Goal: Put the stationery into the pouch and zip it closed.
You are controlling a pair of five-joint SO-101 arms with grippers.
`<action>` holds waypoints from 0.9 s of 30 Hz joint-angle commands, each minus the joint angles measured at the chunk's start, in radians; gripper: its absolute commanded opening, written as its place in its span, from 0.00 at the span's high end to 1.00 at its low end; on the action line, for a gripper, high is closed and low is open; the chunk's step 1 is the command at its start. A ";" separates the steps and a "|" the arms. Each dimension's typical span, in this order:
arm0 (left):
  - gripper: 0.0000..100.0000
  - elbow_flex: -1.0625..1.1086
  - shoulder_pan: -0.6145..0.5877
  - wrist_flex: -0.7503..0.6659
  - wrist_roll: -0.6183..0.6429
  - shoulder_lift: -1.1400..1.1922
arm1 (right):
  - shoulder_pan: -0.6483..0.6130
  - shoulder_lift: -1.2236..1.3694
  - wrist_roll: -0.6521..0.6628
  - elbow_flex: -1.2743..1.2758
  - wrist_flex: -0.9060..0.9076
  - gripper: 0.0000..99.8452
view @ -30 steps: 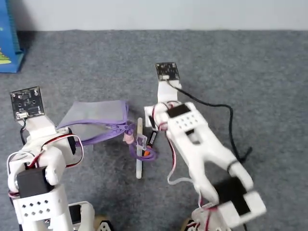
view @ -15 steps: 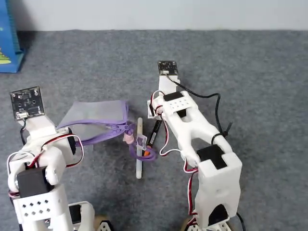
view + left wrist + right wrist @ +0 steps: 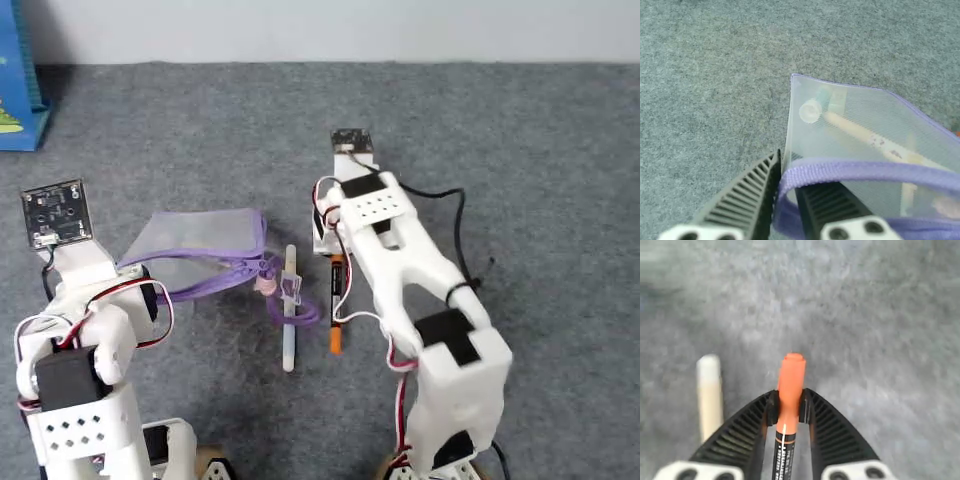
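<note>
Pouch on grey carpet below pale wall

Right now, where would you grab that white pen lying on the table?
Take the pen by its bare end nearer the robot, coming from straight above and pinching across its thin width. It lies flat on the table, and the purple loop crosses its middle.

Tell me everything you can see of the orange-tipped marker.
The marker is a slim pen with a black barrel bearing white print and an orange end. It is clamped between the jaws of the right gripper, orange end sticking out past them. It runs roughly parallel to the white pen, apart from it, over the grey carpet. Whether it touches the carpet cannot be told.
</note>
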 commanded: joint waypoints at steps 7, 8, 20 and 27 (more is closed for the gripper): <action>0.99 -0.059 -0.003 -0.011 0.014 -0.005 | -0.045 -0.427 -0.002 -0.046 0.286 0.99; 0.99 -0.058 -0.003 -0.011 0.014 -0.005 | -0.054 -0.475 -0.002 -0.046 0.305 0.99; 0.99 -0.054 -0.003 0.005 0.014 -0.005 | -0.242 -0.926 0.000 -0.044 0.390 0.99; 0.99 -0.054 -0.003 0.005 0.014 -0.005 | -0.329 -1.087 -0.006 -0.044 0.358 0.99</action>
